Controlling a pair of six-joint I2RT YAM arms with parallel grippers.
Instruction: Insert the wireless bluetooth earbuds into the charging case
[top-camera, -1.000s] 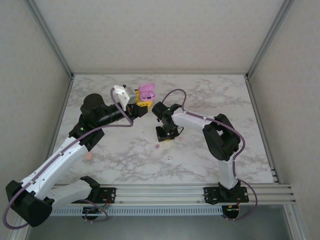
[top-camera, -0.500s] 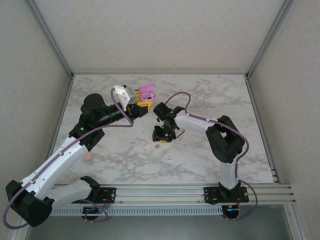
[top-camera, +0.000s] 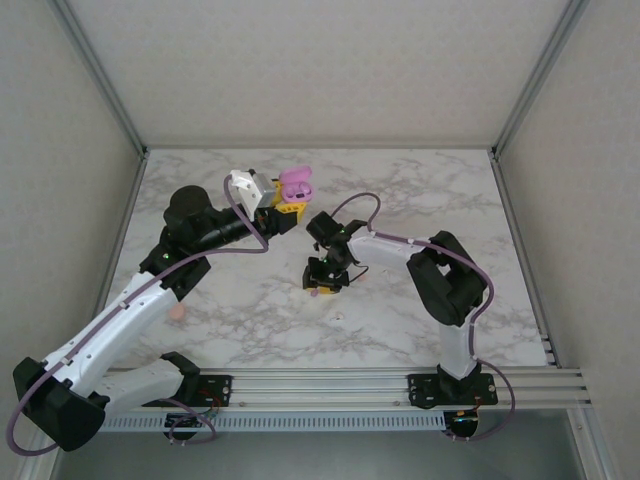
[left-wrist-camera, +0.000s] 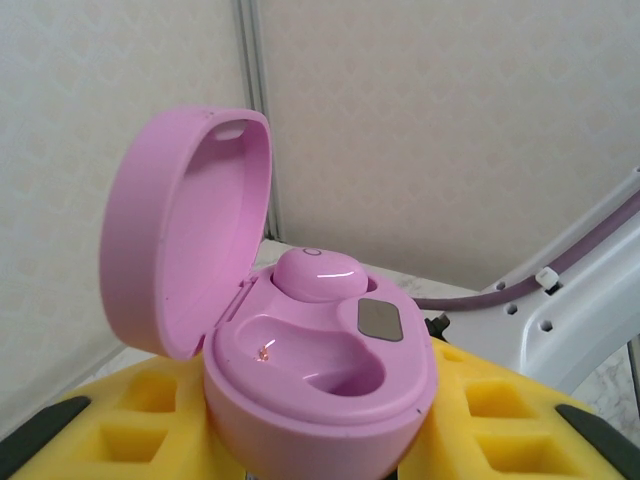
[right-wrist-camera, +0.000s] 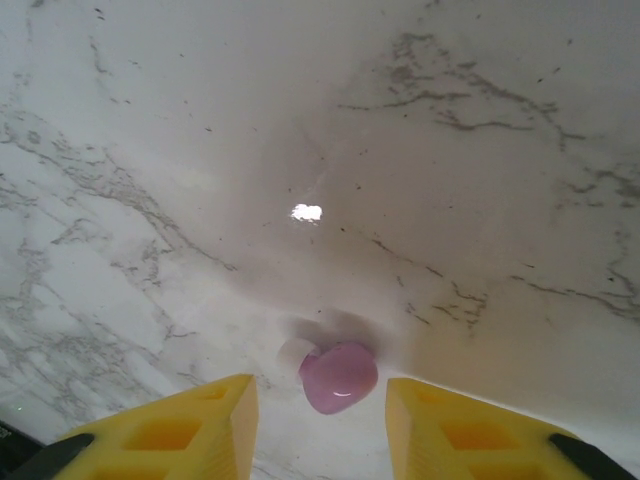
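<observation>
A robotics lab test cell: two robot arms (top-camera: 125, 318) stand bolted to a metal rail (top-camera: 330, 383) along the bottom of the frame, at a marble-patterned table (top-camera: 450, 200) boxed in on three sides by plain white panels (top-camera: 320, 70) on aluminium posts (top-camera: 100, 75).

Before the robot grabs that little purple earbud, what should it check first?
1. Lid open: ok. The lid of the charging case stands up.
2. Free slot: ok. The seated earbud fills the far slot; the near slot is empty.
3. Case held: ok. The left gripper is shut on it.
4. Aim: ok. The purple earbud lies on the table between the right gripper's yellow fingers.
5. Jaws open: ok. A gap shows on each side of the earbud.
6. Earbud turned the right way for the slot: cannot tell.
</observation>
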